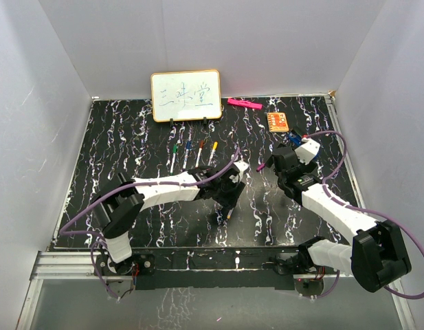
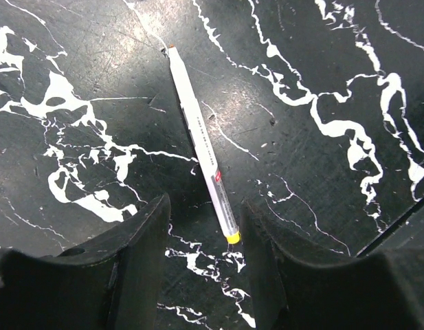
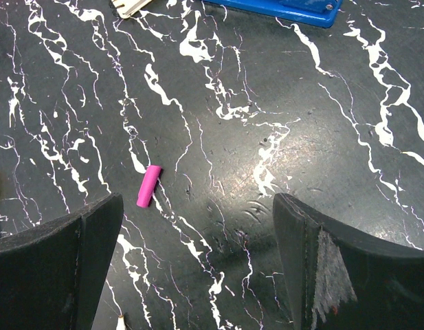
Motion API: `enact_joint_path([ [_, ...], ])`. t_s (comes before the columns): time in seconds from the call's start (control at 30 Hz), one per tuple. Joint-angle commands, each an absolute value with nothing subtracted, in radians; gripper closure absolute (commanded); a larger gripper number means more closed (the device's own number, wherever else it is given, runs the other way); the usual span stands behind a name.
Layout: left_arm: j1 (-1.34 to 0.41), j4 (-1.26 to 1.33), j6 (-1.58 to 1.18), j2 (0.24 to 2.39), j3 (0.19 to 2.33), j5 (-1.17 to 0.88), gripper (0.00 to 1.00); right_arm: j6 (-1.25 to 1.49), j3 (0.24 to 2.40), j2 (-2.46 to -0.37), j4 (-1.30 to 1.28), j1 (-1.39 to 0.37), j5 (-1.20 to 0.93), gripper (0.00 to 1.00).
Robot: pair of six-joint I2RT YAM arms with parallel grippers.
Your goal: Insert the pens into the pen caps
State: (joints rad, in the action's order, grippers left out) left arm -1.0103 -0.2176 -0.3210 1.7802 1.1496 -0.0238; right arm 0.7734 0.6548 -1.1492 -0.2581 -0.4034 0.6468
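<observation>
Your left end effector (image 2: 203, 206) hangs open; the white-barrelled, yellow-ended pen (image 2: 201, 148) lies on the black marbled bench (image 2: 321, 206), near end between its fingers (image 2: 129, 261), long axis pointing away. Your right end effector (image 3: 198, 203), wide open, hovers beside a short pink cap (image 3: 149, 185).

The right gripper (image 3: 198, 203) stands wide open above the black marbled table (image 3: 321, 137). A small pink cap (image 3: 149, 185) lies flat near one finger. A blue object (image 3: 280, 8) shows at the top edge.

High fixed view over whole table (image 1: 115, 151), both wrist views close, looking down at its surface
</observation>
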Motion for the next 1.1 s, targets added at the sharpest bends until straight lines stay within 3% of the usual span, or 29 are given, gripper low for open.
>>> enact_joint_path([
  [0.0, -1.017, -0.25, -0.309, 1.806, 1.184, -0.023, 0.56, 0.795, 0.654, -1.144, -0.224, -0.397, 0.647, 0.13],
  [0.57, -1.019, -0.233, -0.33, 1.902, 1.208, 0.041, 0.56, 0.798, 0.628, -1.161, -0.175, -0.394, 0.617, 0.15],
  [1.07, -1.019, -0.533, -0.386, 2.054, 1.253, 0.259, 0.65, 0.798, 0.633, -1.169, -0.163, -0.387, 0.617, 0.15],
])
